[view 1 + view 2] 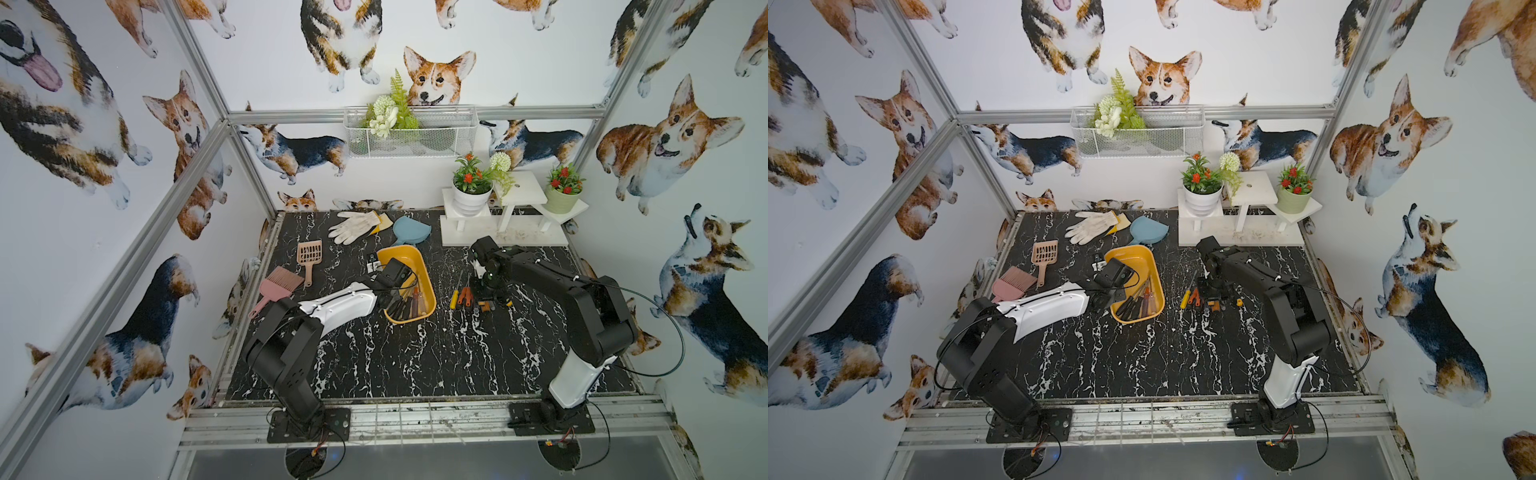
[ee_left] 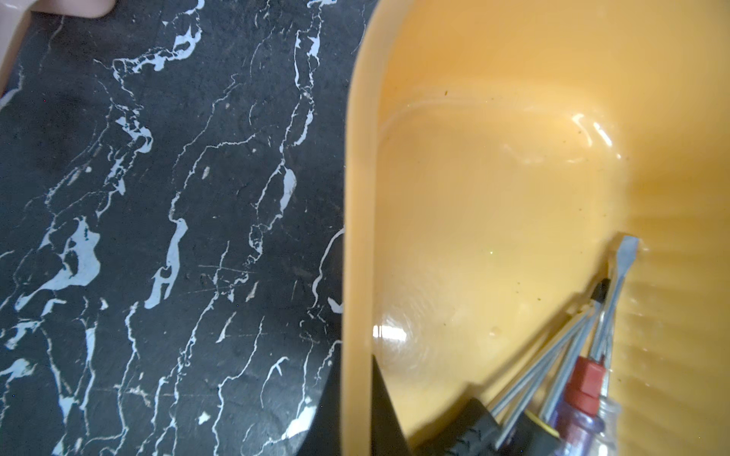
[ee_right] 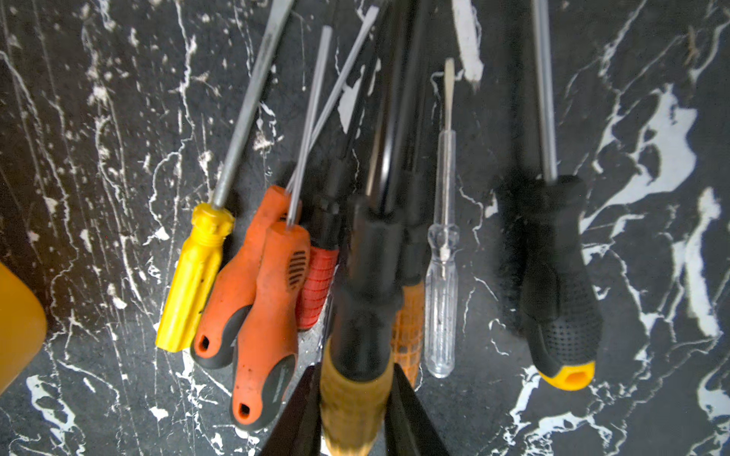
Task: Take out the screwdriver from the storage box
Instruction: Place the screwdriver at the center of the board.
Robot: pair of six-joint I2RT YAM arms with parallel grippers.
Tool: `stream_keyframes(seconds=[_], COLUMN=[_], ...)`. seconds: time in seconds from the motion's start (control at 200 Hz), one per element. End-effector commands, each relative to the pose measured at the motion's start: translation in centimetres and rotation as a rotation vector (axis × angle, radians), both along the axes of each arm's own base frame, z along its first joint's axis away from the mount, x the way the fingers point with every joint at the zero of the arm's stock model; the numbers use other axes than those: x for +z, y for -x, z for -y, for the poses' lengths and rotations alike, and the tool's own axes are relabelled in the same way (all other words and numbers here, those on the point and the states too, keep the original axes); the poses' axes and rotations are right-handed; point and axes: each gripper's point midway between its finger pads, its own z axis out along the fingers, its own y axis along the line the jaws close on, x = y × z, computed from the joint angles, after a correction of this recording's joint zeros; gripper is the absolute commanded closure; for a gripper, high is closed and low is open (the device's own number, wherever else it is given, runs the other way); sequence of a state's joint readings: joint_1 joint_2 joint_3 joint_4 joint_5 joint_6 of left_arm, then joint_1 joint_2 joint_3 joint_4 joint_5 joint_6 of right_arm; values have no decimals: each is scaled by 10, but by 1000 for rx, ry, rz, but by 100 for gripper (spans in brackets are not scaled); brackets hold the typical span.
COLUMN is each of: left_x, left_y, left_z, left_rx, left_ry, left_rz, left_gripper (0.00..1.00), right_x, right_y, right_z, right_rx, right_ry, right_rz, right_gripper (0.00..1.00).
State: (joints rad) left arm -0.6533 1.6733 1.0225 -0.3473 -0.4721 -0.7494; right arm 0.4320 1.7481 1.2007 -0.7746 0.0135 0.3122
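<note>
Two grippers: the left gripper (image 2: 355, 395) pinches the wall of a mustard-yellow plastic storage box (image 2: 493, 197); the right gripper (image 3: 355, 379) clasps a tan-and-black-handled screwdriver (image 3: 367, 256), loose screwdrivers (image 3: 268, 316) lying just beneath it.

Overhead stereo + close wrist cams

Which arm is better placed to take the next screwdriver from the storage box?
Probably right. The left end effector is clamped on the storage box rim; the right end effector, beside the box, holds a tan-handled screwdriver over the removed screwdrivers.
</note>
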Motion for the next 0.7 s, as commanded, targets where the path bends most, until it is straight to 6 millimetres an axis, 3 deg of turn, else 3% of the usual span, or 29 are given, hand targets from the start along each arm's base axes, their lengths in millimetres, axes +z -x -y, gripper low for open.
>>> stream_keyframes(seconds=[0.0, 0.215, 0.235, 0.405, 0.691], left_x=[2, 1, 11, 13, 16], left_y=[-1, 0, -1, -1, 0], left_z=[-4, -4, -4, -3, -3], left_rx=[13, 14, 15, 18, 18], left_ry=[-10, -11, 7, 13, 17], left_rz=[11, 9, 31, 35, 40], left_gripper=[100, 100, 100, 100, 100], right_x=[3, 7, 8, 11, 32], right_y=[0, -1, -1, -1, -4], right_z=[0, 1, 0, -1, -2], right_rx=[-9, -11, -11, -8, -10], right_ry=[-9, -11, -12, -19, -41], right_rz=[16, 31, 32, 37, 87], right_gripper=[64, 59, 59, 59, 58])
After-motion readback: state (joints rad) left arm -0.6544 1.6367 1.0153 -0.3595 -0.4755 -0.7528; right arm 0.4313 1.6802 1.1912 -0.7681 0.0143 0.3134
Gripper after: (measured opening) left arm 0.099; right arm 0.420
